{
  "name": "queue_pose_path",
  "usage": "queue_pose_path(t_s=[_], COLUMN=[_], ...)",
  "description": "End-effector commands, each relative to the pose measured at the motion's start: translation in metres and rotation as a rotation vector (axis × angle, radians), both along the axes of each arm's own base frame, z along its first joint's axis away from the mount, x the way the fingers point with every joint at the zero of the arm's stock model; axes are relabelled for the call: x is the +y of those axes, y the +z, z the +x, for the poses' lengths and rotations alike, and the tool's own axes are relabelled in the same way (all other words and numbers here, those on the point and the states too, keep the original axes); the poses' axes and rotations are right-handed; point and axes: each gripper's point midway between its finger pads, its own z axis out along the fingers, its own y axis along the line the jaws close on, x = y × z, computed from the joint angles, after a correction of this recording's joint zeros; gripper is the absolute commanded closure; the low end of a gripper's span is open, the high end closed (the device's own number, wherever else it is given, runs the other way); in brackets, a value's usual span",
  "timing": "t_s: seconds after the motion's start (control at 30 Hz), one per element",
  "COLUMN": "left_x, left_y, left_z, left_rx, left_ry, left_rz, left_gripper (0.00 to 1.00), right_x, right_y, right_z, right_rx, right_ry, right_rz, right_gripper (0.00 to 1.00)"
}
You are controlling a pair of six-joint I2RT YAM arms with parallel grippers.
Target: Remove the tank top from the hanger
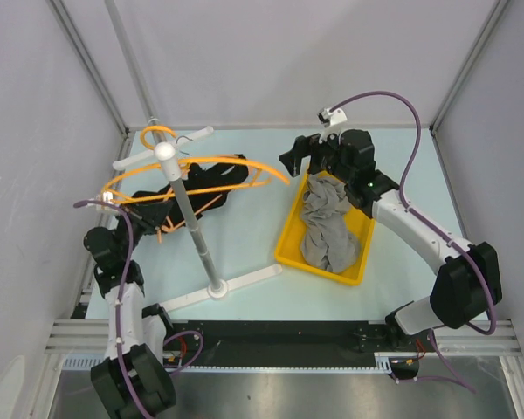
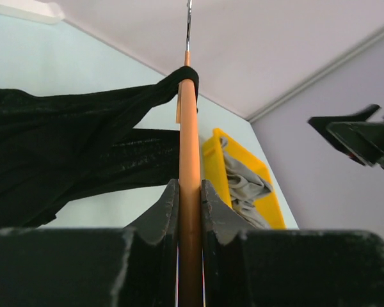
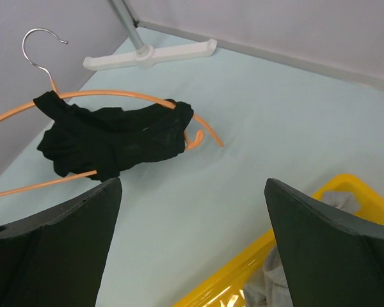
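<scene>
A black tank top (image 1: 185, 187) hangs bunched on an orange hanger (image 1: 260, 167), held above the table left of centre. It also shows in the right wrist view (image 3: 115, 137), where the hanger (image 3: 121, 94) has a silver hook. My left gripper (image 1: 120, 209) is shut on the hanger's orange bar (image 2: 190, 166); the tank top's strap (image 2: 179, 78) loops over that bar further up. My right gripper (image 1: 299, 157) is open and empty, hovering over the far end of the yellow bin, right of the hanger's tip.
A white rack stands on a cross base (image 1: 231, 284) with a grey pole (image 1: 192, 220) and a second white foot at the far side of the table. A yellow bin (image 1: 290, 236) right of centre holds grey garments (image 1: 327, 225). Enclosure walls surround the table.
</scene>
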Motion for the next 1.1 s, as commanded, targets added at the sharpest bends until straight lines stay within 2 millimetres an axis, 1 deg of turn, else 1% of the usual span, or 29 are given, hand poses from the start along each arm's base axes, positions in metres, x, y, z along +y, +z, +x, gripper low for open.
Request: queue_pose_path(t_s=[0.0,0.03,0.07,0.13,0.17,0.23,0.27,0.3,0.4,0.43,0.47,0.5,0.53,0.6,0.63,0.7,0.77,0.8,0.83,0.87,0.9,0.93,0.97,1.0,1.03,1.07], left_x=[-0.024,-0.028,-0.031,-0.037,-0.039,-0.046,-0.050,-0.054,-0.062,-0.062,-0.063,-0.065,-0.065,-0.067,-0.068,-0.069,-0.070,-0.069,-0.068,-0.067,-0.066,-0.065,-0.062,-0.060,-0.059,-0.055], left_y=[0.035,0.035,0.034,0.033,0.031,0.030,0.030,0.031,0.031,0.031,0.030,0.032,0.033,0.033,0.033,0.032,0.032,0.030,0.028,0.026,0.026,0.023,0.025,0.025,0.024,0.025], left_z=[-0.019,-0.021,-0.024,-0.028,-0.030,-0.033,-0.036,-0.038,-0.044,-0.046,-0.047,-0.050,-0.052,-0.055,-0.056,-0.057,-0.058,-0.058,-0.056,-0.055,-0.054,-0.053,-0.051,-0.049,-0.050,-0.047], left_rx=[-0.188,-0.193,-0.204,-0.204,-0.203,-0.205,-0.208,-0.212,-0.218,-0.222,-0.219,-0.231,-0.232,-0.234,-0.233,-0.233,-0.237,-0.233,-0.228,-0.225,-0.224,-0.214,-0.220,-0.223,-0.222,-0.226], left_ry=[-0.148,-0.165,-0.185,-0.215,-0.222,-0.248,-0.259,-0.275,-0.298,-0.300,-0.304,-0.307,-0.309,-0.314,-0.318,-0.326,-0.327,-0.325,-0.310,-0.304,-0.294,-0.282,-0.256,-0.239,-0.228,-0.202], left_rz=[0.028,0.025,0.017,0.010,0.001,-0.003,-0.004,-0.006,0.001,0.004,0.005,0.012,0.014,0.023,0.026,0.028,0.030,0.031,0.028,0.025,0.019,-0.003,-0.022,-0.038,-0.066,-0.084], left_gripper=[1.00,1.00,1.00,1.00,1.00,1.00,1.00,1.00,1.00,1.00,1.00,1.00,1.00,1.00,1.00,1.00,1.00,1.00,1.00,1.00,1.00,1.00,1.00,1.00,1.00,1.00], right_x=[0.004,0.007,0.007,0.011,0.016,0.022,0.023,0.025,0.030,0.031,0.034,0.039,0.039,0.049,0.050,0.055,0.052,0.049,0.038,0.032,0.017,0.007,-0.002,-0.016,-0.022,-0.028], right_y=[0.003,-0.001,-0.011,-0.019,-0.028,-0.033,-0.039,-0.041,-0.048,-0.050,-0.050,-0.053,-0.057,-0.061,-0.065,-0.069,-0.077,-0.077,-0.082,-0.082,-0.088,-0.084,-0.088,-0.088,-0.081,-0.096], right_z=[-0.005,-0.006,-0.005,-0.006,-0.006,-0.007,-0.005,-0.004,0.000,0.002,0.002,0.005,0.007,0.006,0.007,0.005,0.007,0.006,0.011,0.013,0.016,0.015,0.014,0.017,0.015,0.009], right_rx=[0.077,0.113,0.141,0.184,0.203,0.215,0.221,0.219,0.227,0.235,0.247,0.258,0.273,0.281,0.284,0.290,0.294,0.294,0.296,0.297,0.311,0.310,0.323,0.334,0.353,0.393], right_ry=[-0.024,-0.028,-0.034,-0.029,-0.014,-0.007,-0.024,-0.026,-0.039,-0.050,-0.053,-0.054,-0.070,-0.065,-0.082,-0.092,-0.133,-0.147,-0.218,-0.255,-0.333,-0.369,-0.407,-0.450,-0.469,-0.476], right_rz=[0.128,0.161,0.168,0.202,0.205,0.207,0.196,0.192,0.189,0.194,0.201,0.198,0.188,0.168,0.159,0.150,0.130,0.128,0.110,0.105,0.087,0.091,0.095,0.113,0.179,0.191], right_gripper=[0.00,0.00,0.01,0.02,0.03,0.05,0.05,0.07,0.17,0.26,0.30,0.33,0.35,0.40,0.46,0.50,0.60,0.70,0.75,0.81,0.89,0.92,0.93,0.97,0.98,0.99])
